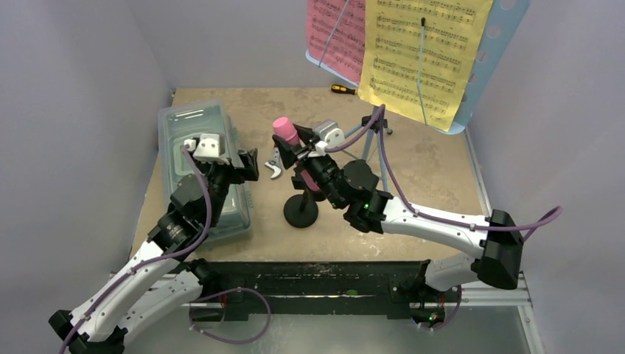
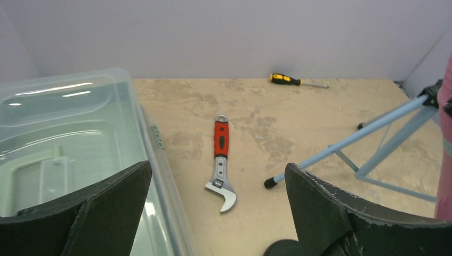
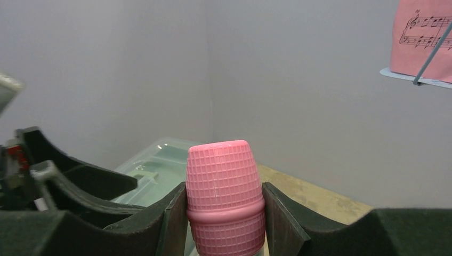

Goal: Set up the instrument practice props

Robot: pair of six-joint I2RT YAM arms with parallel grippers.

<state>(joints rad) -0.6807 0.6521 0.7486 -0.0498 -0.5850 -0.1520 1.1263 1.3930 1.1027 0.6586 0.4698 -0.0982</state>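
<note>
With the right gripper (image 3: 226, 209) pinching the mic (image 3: 226, 178) over the mic stand (image 1: 301, 212) and the left gripper (image 1: 247, 164) spread empty, seating looks underway; next, align and lower the mic squarely.

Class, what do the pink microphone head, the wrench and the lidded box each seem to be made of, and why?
The pink microphone head is probably moulded plastic: matte, with a moulded grid imitating mesh. The wrench has a shiny bare-metal head and a red-and-black grip, rubber or plastic. The lidded box looks like clear glossy plastic: see-through, with light streaks.
</note>
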